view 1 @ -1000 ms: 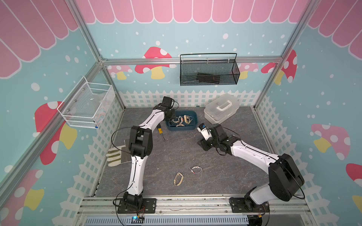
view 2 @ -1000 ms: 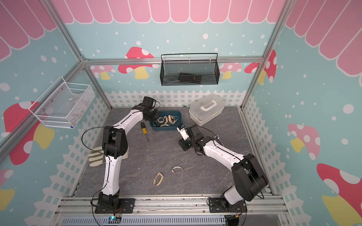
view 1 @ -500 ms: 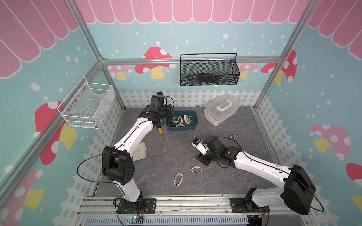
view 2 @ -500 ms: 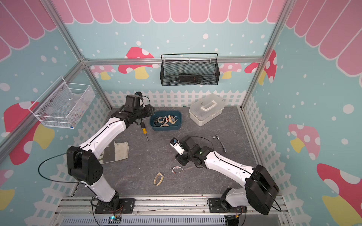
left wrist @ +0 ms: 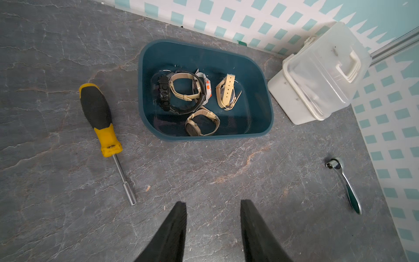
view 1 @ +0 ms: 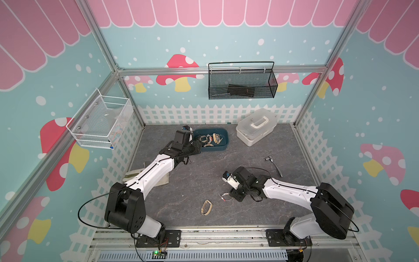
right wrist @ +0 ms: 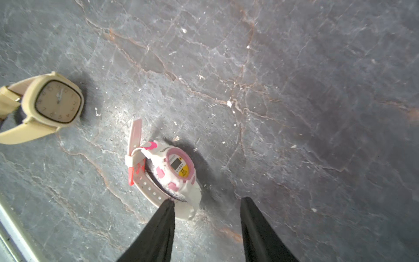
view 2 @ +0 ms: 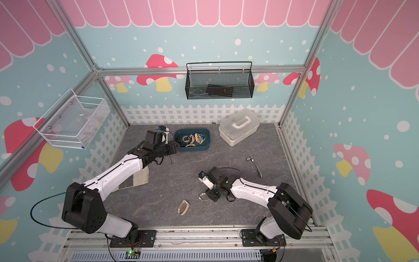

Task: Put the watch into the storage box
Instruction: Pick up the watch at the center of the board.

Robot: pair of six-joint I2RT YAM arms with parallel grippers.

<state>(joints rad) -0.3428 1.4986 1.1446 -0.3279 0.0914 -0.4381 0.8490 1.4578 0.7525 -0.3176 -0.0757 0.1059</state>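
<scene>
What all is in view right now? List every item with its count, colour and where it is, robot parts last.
dark teal-blue plastic storage box: one, back of the table, several watches inside
pink-and-white digital watch: one, on the table by the right gripper
cream square-faced watch: one, on the table near the front
yellow-and-black screwdriver: one, beside the box
silver ratchet wrench: one, on the table
white translucent case with handle: one, back corner
black wire-mesh basket: one, back wall
white wire basket: one, side wall
left gripper: open, empty
right gripper: open, empty
</scene>
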